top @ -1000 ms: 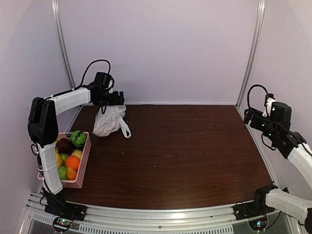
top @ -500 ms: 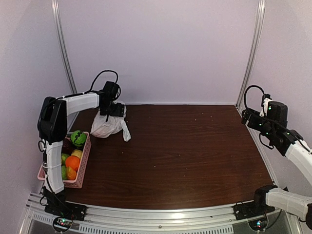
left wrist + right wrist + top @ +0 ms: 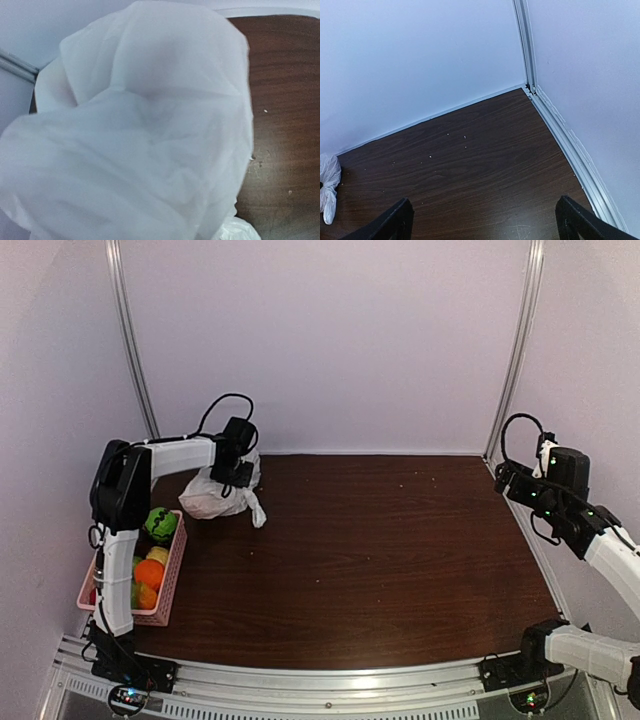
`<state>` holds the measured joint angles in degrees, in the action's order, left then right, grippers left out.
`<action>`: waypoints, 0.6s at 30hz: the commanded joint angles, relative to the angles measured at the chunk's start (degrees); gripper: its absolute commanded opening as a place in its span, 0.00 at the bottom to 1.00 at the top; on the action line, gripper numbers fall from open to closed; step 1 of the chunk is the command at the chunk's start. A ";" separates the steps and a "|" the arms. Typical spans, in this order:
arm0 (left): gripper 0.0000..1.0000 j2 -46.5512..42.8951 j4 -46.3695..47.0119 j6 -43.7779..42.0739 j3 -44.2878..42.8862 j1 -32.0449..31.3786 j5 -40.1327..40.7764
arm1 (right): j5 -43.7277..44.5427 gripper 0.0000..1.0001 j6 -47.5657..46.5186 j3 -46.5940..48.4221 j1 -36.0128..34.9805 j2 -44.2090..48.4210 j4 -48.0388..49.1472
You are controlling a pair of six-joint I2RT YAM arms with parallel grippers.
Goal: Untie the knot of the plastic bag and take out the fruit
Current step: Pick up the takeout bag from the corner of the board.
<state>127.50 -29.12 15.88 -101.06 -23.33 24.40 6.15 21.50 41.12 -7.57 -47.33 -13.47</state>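
Bag (image 3: 208,500): far-left counter (image 3: 380,560), behind basket (image 3: 175,570). Left tool (image 3: 238,472): at bag top; I cannot tell its grip. Right tool (image 3: 484,212): apart, idle. Knot: hidden. Risk: I may pinch loose film, not knot, tearing it.

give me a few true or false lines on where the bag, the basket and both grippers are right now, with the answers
1. The plastic bag lies at the far left of the table, beyond the pink basket. True.
2. The right gripper is closed on a piece of fruit. False: its fingers stand wide apart over bare table, with nothing between them.
3. The pink basket is empty. False: it holds fruit, green and orange pieces among them.
4. The left gripper is at the top of the plastic bag. True; white plastic fills the left wrist view, so its fingers cannot be seen.
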 commanded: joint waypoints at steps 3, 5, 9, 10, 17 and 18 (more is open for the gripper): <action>0.03 -6.63 3.12 -0.14 3.48 -0.64 -4.14 | -0.19 1.00 1.27 0.71 0.45 0.05 -0.12; 0.00 -10.61 4.78 0.27 5.09 -0.66 -5.95 | -0.18 1.00 1.20 0.93 0.46 0.22 -0.35; 0.00 -17.39 7.62 0.56 8.11 -0.66 -10.63 | -0.32 1.00 1.09 1.23 0.47 0.46 -0.71; 0.00 -19.79 8.20 0.60 8.68 -0.71 -13.32 | -0.35 1.00 1.04 1.30 0.46 0.53 -0.82; 0.00 -31.00 9.95 -1.04 13.90 -4.02 -27.74 | -3.11 1.00 -0.54 2.13 0.46 0.91 -1.47; 0.00 -32.39 9.98 -1.56 14.66 -4.82 -30.20 | -3.94 1.00 -1.02 2.26 0.46 0.99 -1.47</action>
<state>100.18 -24.03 16.14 -89.01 -25.04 5.87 5.21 22.17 41.21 -7.57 -47.18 -13.91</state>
